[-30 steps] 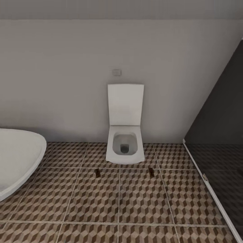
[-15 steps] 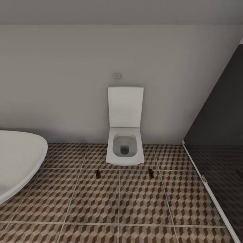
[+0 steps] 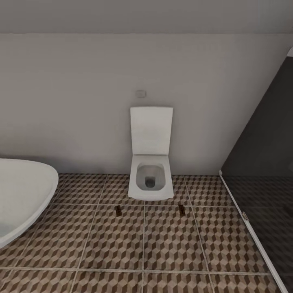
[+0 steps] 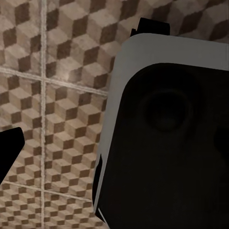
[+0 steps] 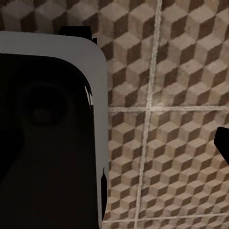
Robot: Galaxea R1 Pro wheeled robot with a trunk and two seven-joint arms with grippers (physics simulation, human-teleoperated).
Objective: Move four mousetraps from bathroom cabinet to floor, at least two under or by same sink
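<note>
Against the far grey wall, a white toilet (image 3: 150, 179) stands with its lid raised, a small pale plate (image 3: 141, 93) on the wall above it. On the bathroom floor (image 3: 114, 240) just in front of the toilet lie two mousetraps: one (image 3: 118, 210) off the bowl's left front corner, the other (image 3: 181, 209) off its right front corner. Both rest flat on the cube-patterned tiles, close to a grout line and well apart from each other, neither touching the bowl.

At the left edge of the head view the curved rim of a white bathtub (image 3: 24, 195) reaches over the tiles and ends short of the left mousetrap. On the right, a dark glass partition (image 3: 260, 162) runs on a pale floor rail (image 3: 250, 228) slanting from the back wall toward the near right corner. Between tub rim and rail the tiled floor lies open, several tiles wide, with the toilet as the one fixture rising from it.

In the left wrist view, tiles and pale grout lines (image 4: 43, 119) show beside a large grey and black rounded body of the robot (image 4: 167, 133). The right wrist view gives the same kind of body (image 5: 47, 133) over tiles. A black piece juts in at the border of each wrist view; whether either claw is released or clenched cannot be told.
</note>
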